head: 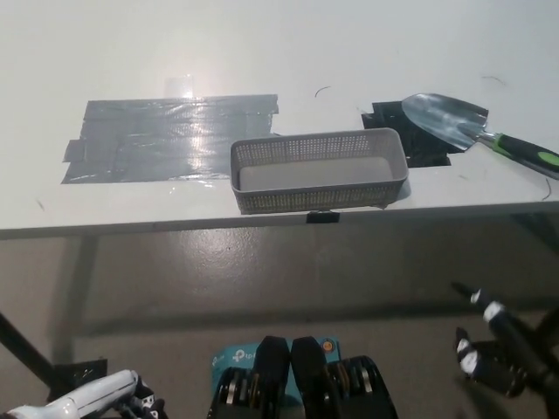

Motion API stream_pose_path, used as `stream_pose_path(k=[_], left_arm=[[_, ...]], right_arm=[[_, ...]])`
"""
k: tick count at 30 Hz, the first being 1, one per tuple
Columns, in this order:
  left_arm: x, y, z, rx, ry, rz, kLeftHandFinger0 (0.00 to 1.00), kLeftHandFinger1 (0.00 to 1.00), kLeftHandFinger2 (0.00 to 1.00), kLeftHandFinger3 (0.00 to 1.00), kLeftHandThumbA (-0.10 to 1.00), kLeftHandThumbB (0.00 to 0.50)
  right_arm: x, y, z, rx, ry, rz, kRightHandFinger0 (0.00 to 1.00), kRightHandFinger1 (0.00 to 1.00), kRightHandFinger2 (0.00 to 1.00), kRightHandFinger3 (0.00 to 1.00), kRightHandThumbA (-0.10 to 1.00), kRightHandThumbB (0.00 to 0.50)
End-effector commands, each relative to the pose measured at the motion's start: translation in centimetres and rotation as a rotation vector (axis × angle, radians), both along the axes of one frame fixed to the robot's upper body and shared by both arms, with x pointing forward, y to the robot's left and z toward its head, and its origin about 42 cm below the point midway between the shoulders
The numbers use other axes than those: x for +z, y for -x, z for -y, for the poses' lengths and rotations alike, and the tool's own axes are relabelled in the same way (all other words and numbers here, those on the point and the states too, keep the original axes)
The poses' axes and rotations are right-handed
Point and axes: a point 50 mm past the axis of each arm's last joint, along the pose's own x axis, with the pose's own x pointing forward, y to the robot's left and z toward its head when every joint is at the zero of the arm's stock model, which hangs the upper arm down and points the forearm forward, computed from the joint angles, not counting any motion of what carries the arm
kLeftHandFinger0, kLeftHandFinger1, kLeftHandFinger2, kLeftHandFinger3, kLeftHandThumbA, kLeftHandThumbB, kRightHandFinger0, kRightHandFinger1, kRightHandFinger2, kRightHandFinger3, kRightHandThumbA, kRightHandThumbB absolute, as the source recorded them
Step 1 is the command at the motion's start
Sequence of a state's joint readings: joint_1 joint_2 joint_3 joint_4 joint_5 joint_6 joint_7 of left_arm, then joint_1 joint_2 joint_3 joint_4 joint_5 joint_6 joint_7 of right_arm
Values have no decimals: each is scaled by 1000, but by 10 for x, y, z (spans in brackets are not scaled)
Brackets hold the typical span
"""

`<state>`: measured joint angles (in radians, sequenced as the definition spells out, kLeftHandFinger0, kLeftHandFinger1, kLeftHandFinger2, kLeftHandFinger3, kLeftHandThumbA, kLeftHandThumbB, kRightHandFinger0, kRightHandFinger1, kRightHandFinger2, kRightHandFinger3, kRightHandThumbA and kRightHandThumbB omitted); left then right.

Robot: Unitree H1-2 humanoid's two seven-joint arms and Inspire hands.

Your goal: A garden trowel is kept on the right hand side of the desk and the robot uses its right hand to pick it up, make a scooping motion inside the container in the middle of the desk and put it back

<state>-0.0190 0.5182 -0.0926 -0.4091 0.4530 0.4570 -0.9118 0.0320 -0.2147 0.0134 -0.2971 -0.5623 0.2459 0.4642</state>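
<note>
Steel trowel [445,122] laid on table [262,52] beside container [319,196], handle near edge, easily knocked off by a rising arm; right hand [493,358] held low, empty, fingers apart; left hand [113,394] rested lower left.

You're looking at a white desk [262,44] carrying one glossy grey tape patch [170,135] and one matte black tape patch [419,148]. The container [319,197] is light grey, with a fine perforated mesh pattern on its walls. Trowel [454,120]: bright silver blade, black handle with a green end; right hand [498,353] black with white marks, left hand [87,401] white, floor [175,279] dull grey-brown.
</note>
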Motion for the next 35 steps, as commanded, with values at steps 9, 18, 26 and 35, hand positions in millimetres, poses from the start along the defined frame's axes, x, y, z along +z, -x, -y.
stream_pose_path(k=[9,18,26,35], left_arm=[[6,-7,-2,65,37,80,682,620,693,720,1000,408],[0,-9,1,68,52,99,656,617,693,750,1000,379],[-4,-8,-1,87,64,105,622,612,702,885,1000,332],[-7,-14,1,93,79,92,626,632,741,969,1000,298]], right_arm=[[-6,-12,24,8,61,-36,1000,1000,1000,1000,317,182],[2,-17,34,14,98,-42,1000,1000,1000,1000,359,162],[5,-19,36,10,115,-27,1000,1000,1000,1000,436,158],[6,-17,42,-13,107,-31,1000,1000,1000,1000,403,146]])
